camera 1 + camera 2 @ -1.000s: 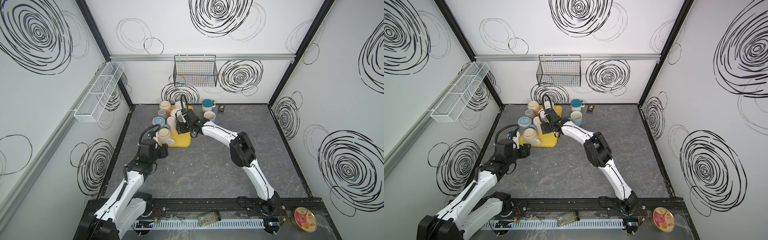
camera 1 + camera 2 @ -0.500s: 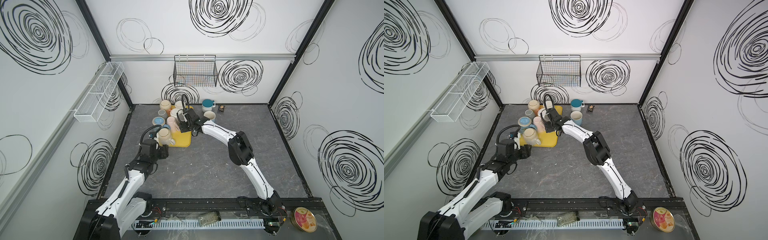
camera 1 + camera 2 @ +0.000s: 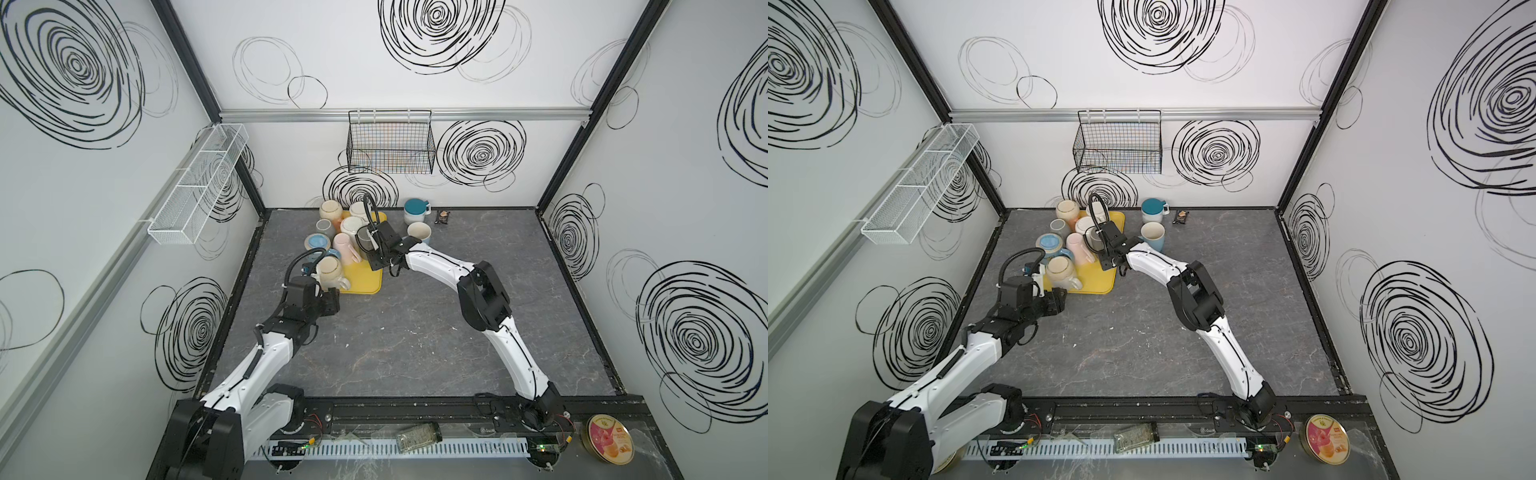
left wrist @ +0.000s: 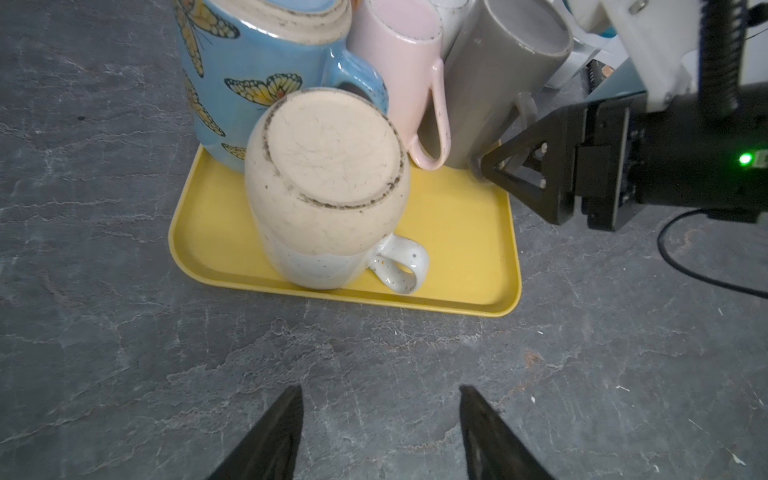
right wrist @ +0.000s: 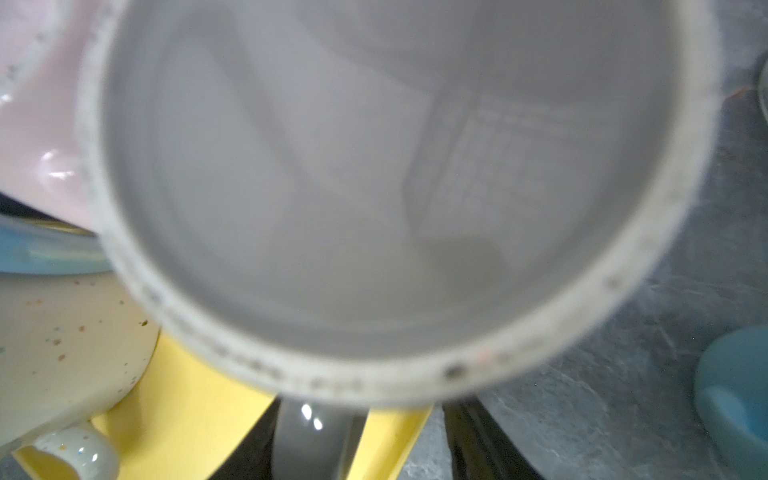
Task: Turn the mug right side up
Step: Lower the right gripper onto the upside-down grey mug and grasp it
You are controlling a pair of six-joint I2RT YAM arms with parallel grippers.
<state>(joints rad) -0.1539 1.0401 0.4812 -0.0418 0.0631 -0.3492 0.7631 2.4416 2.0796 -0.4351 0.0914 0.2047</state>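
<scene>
Desk: grey stone-like top (image 3: 415, 353) between white walls with black swirls; a yellow tray (image 3: 365, 284) crowded with mugs lies at the back left.
Top views: in both top views the grey mug (image 3: 365, 241) (image 3: 1092, 239) stands at the tray's right edge, with the right hand (image 3: 374, 254) against it. The left hand (image 3: 333, 301) hovers just before the tray.
Left wrist: left hand (image 4: 380, 390) is about half open and holds nothing; a cream mug (image 4: 328, 183) stands bottom up.
Right wrist: the grey mug (image 5: 374, 166) is bottom up, its handle (image 5: 311, 440) between the right hand's fingers (image 5: 478, 449). They do not clamp it.

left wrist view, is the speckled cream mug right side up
No, the speckled cream mug stands rim-down on the yellow tray, its base facing up.
</scene>
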